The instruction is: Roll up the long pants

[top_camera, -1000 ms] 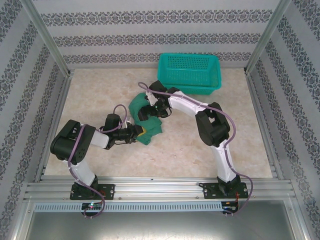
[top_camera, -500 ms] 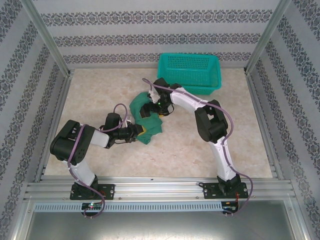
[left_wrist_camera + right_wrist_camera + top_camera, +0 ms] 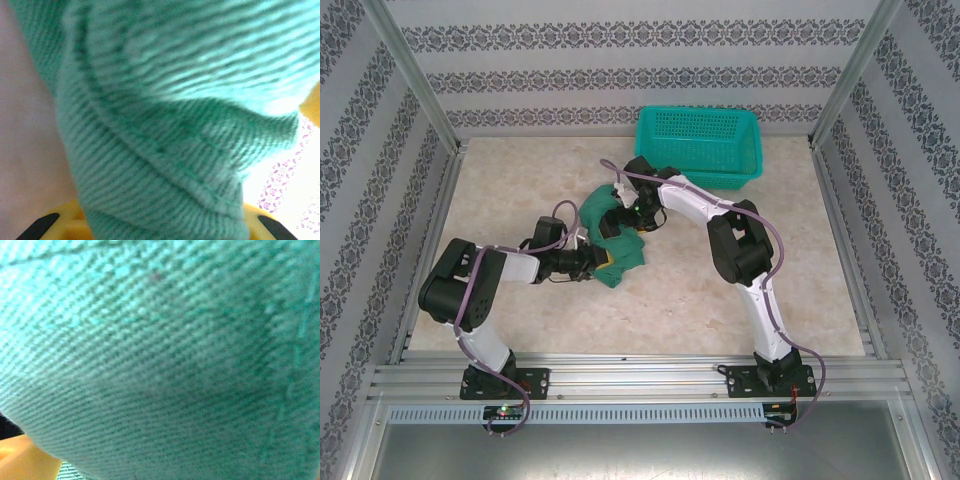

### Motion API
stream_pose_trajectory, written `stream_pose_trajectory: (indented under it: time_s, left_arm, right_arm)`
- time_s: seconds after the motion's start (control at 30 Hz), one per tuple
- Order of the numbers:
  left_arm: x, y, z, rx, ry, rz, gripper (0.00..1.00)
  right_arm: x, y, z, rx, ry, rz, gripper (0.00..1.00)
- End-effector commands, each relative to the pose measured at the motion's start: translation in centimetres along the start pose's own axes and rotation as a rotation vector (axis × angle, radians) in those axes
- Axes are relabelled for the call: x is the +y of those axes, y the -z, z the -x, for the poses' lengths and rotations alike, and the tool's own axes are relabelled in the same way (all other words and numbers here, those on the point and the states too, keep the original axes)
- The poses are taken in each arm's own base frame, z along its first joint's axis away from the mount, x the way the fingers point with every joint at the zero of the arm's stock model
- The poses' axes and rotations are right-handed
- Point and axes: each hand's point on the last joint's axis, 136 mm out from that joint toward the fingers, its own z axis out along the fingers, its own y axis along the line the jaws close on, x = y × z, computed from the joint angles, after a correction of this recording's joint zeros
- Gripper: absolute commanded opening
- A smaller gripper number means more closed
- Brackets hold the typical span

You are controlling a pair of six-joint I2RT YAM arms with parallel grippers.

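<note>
Nearest us, the left hand lies low on the bench, pushed into the near left edge of the long pants. Its wrist view shows ribbed green cloth running down between the hand's yellow fingers; we cannot tell how far they are open. The pants sit bunched in a heap at mid-bench, between the two hands. Beyond the heap, the right hand presses into its far side. Cloth covers its wrist view, but its fingers are wide open. Farthest back, a teal basket stands apart from the pants.
</note>
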Motion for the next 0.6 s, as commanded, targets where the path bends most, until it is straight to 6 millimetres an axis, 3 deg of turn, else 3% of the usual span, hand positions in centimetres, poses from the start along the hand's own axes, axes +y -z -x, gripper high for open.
stream_pose_trajectory:
  time_s: [0.0, 0.13, 0.27, 0.57]
  left_arm:
    - [-0.7, 0.6, -2.0, 0.096, -0.074, 0.035, 0.19]
    - [-1.3, 0.9, -2.1, 0.104, -0.093, 0.033, 0.20]
    - [-1.2, 0.5, -2.3, 0.124, -0.083, 0.003, 0.20]
    - [-1.8, -0.3, -2.3, 0.150, -0.066, -0.091, 0.22]
  right_arm:
    - [2.0, -3.3, -2.5, 0.081, 0.001, 0.123, 0.98]
    - [2.9, -2.8, -2.4, 0.076, 0.016, 0.156, 0.98]
    - [3.4, -4.1, -2.9, 0.135, 0.022, 0.159, 0.98]
    - [7.5, -5.8, -4.6, 0.200, 0.018, 0.327, 0.96]
